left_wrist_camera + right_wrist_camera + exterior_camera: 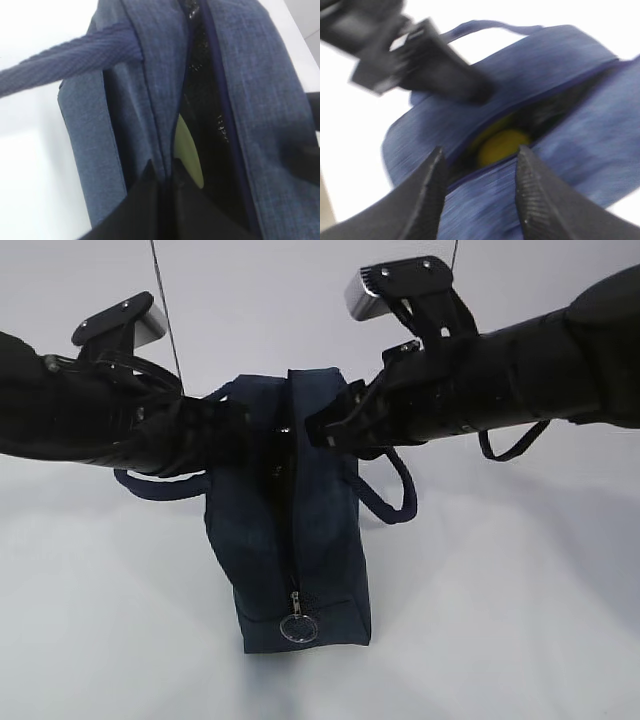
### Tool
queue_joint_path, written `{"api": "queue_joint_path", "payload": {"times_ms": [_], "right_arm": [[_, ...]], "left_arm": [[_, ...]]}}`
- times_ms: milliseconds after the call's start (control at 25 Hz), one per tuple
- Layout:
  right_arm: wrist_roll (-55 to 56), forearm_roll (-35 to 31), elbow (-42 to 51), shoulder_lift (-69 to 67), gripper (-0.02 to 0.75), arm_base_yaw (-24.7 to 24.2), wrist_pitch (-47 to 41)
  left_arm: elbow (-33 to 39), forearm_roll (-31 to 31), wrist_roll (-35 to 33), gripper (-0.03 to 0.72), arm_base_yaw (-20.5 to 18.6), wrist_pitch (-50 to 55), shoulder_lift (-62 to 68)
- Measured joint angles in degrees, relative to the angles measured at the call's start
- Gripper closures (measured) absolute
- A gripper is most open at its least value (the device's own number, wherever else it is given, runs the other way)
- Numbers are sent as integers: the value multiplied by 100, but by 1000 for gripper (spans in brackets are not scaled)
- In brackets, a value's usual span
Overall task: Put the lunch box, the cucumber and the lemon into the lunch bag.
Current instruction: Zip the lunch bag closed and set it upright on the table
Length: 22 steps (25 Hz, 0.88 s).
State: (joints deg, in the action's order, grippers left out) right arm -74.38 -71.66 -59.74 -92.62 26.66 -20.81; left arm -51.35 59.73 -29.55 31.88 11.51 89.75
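Left end effector [162,200] pinches the lunch bag [290,540] rim; right end effector [480,175], spread above the lemon [502,146], should lift clear without snagging fabric.

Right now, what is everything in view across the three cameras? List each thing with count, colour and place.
bag: one, dark navy, upright mid-table, top slit open
handles: two loops, navy, one hanging off each side of the bag
zipper pull: one ring, silver, low on the bag's near end
lemon: one, yellow, inside the bag, seen through the slit
lunch box: one, only a pale green edge shows, inside the bag
cucumber: none visible
table: one, white, under everything
left end effector: one, black, shut on the bag's left edge at the slit
right end effector: one, black, jaws apart above the slit, over the lemon, holding nothing
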Motion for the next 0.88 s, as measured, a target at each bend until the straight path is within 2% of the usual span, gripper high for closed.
{"api": "queue_joint_path", "payload": {"times_ms": [240,440,640,800,880], "right_arm": [[10,652,-4,409,410,0,-818],[29,1186,-4,600,410,-206,-1981],[58,1303,98,762,410,-683,-2860],[-165,1270,439,1000,410,-732,-3028],[-514,1022,703,1115,410,-732,-3077]], "left_arm": [[0,0,0,691,0,0,0],[0,0,0,691,0,0,0],[0,-23,0,691,0,0,0],[0,-45,0,691,0,0,0],[0,-45,-10,691,0,0,0]]}}
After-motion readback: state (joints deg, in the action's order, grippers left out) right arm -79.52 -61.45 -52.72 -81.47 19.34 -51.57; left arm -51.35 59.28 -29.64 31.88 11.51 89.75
